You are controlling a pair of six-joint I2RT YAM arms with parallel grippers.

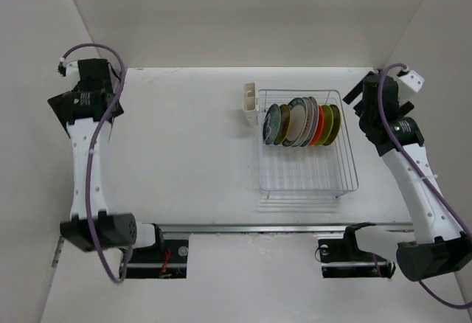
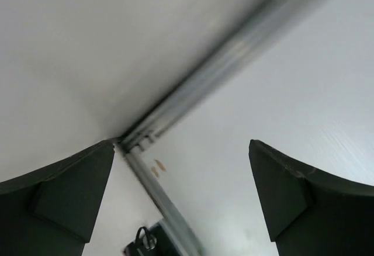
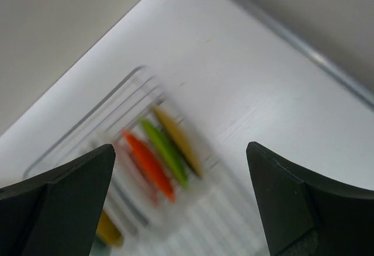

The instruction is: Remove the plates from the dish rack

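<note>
While the plates (image 1: 301, 122) are stood on edge in a row at the far end of the dish rack (image 1: 310, 190), right of centre on the bench (image 1: 192, 153), nothing is held — the right hand (image 3: 180, 151) is spread wide just beside the rack, and the left hand (image 2: 181, 145) is equally spread at the far left corner. The end plate nearest the right hand is best straddled squarely across its rim and lifted straight up — so that its neighbours are left undisturbed.

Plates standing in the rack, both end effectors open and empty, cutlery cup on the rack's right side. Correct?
No: the top external view shows the cutlery cup on the left side of the dish rack. The plates, left end effector and right end effector are as stated.
</note>
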